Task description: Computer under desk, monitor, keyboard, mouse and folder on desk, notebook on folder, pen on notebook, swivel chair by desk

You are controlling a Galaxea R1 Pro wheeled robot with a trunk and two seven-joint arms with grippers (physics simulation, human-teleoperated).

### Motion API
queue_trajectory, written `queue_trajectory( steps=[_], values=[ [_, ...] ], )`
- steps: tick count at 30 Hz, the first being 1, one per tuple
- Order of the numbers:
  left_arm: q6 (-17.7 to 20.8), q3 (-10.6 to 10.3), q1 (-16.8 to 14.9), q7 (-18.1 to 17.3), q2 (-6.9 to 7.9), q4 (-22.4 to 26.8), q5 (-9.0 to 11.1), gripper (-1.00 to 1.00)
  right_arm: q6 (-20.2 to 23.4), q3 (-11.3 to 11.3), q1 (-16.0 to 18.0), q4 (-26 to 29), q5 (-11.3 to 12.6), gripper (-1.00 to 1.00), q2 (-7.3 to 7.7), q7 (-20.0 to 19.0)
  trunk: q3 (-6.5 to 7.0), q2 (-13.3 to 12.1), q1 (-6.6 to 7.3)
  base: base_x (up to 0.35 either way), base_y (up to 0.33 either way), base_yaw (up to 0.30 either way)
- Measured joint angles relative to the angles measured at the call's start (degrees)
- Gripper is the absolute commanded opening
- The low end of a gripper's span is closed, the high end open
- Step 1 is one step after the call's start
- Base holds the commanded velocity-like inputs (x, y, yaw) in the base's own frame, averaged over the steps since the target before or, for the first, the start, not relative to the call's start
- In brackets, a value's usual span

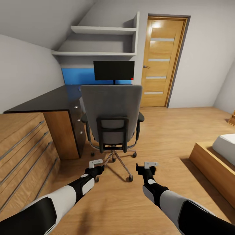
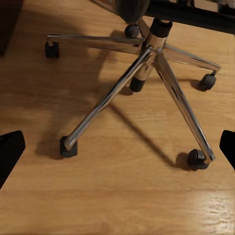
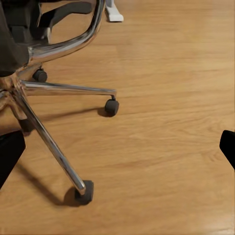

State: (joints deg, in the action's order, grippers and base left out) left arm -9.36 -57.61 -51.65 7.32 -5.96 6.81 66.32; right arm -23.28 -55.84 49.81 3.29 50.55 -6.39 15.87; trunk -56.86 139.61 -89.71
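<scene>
The swivel chair [image 1: 111, 109] stands with its grey backrest toward me, in front of the black desk [image 1: 49, 99]. Its backrest hides the seat. The monitor [image 1: 114, 70] stands upright at the desk's back, a red dot at its lower right corner. Both grippers hang low over the floor behind the chair's chrome base [image 2: 147, 54]. My left gripper [image 1: 97, 165] is open and empty, and so is my right gripper [image 1: 147, 167]. In each wrist view the black fingertips [image 2: 10, 152] [image 3: 10, 152] sit far apart at the frame's edges. The folder, keyboard, mouse, notebook, pen and computer are out of view.
A low oak drawer unit [image 1: 23, 143] adjoins the desk on my left. A bed with an oak frame [image 1: 212, 166] lies to the right. The oak door [image 1: 163, 62] is shut beyond the desk. Wall shelves [image 1: 98, 52] and a blue panel [image 1: 76, 75] sit behind the monitor. Castors [image 3: 111, 106] spread over the plank floor.
</scene>
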Motion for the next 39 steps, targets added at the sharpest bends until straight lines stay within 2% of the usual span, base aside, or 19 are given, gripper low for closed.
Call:
queue_trajectory(
  steps=[10,17,23,27,28,31,32,36,39],
  values=[
    [-0.11,-0.13,0.00,0.08,-0.28,0.07,-0.23,1.00,-0.02,0.00,0.00,0.03,-0.03,1.00,-0.02,0.00,0.00,0.00,0.00,0.000,0.000,0.177],
    [-0.15,-0.28,0.00,0.32,-2.13,0.15,-0.82,1.00,-0.26,-0.14,-0.01,0.13,-0.33,1.00,-0.09,-0.06,0.00,0.00,0.00,0.000,0.000,0.031],
    [0.17,-1.32,0.00,0.91,-3.33,0.32,-1.04,1.00,-0.67,0.03,0.01,0.52,-0.41,1.00,-0.14,-0.09,0.00,0.00,0.00,0.000,0.000,0.007],
    [1.45,-1.84,-0.01,4.19,-4.04,1.99,-1.16,1.00,1.29,0.24,0.31,3.71,-0.43,1.00,-0.03,0.03,0.00,0.00,0.00,0.000,0.000,0.001],
    [4.93,-1.98,-0.42,6.90,-4.04,4.57,-1.29,1.00,4.73,0.31,1.63,5.33,-0.47,1.00,0.08,0.06,0.01,0.00,0.01,0.000,0.000,0.000],
    [8.13,-1.99,-1.31,8.22,-4.04,7.22,-1.22,1.00,7.03,0.45,3.25,5.94,-0.38,1.00,0.12,0.06,0.01,0.00,0.00,0.000,0.000,0.000],
    [10.98,-2.18,-3.22,9.29,-4.04,10.25,-0.81,1.00,9.01,0.52,4.93,6.58,-0.37,1.00,0.03,0.06,0.02,0.00,0.01,0.000,0.000,0.000],
    [11.51,-1.93,-3.85,10.47,-4.04,10.98,-0.68,1.00,9.29,0.32,5.41,6.66,-0.27,1.00,-0.12,0.00,0.00,0.00,0.00,0.000,0.000,0.000],
    [9.04,-1.69,-3.97,11.32,-3.47,10.96,-0.88,1.00,9.17,0.07,5.51,6.64,-0.35,1.00,-0.16,-0.07,0.00,0.00,0.00,0.000,0.000,0.000]
  ],
)
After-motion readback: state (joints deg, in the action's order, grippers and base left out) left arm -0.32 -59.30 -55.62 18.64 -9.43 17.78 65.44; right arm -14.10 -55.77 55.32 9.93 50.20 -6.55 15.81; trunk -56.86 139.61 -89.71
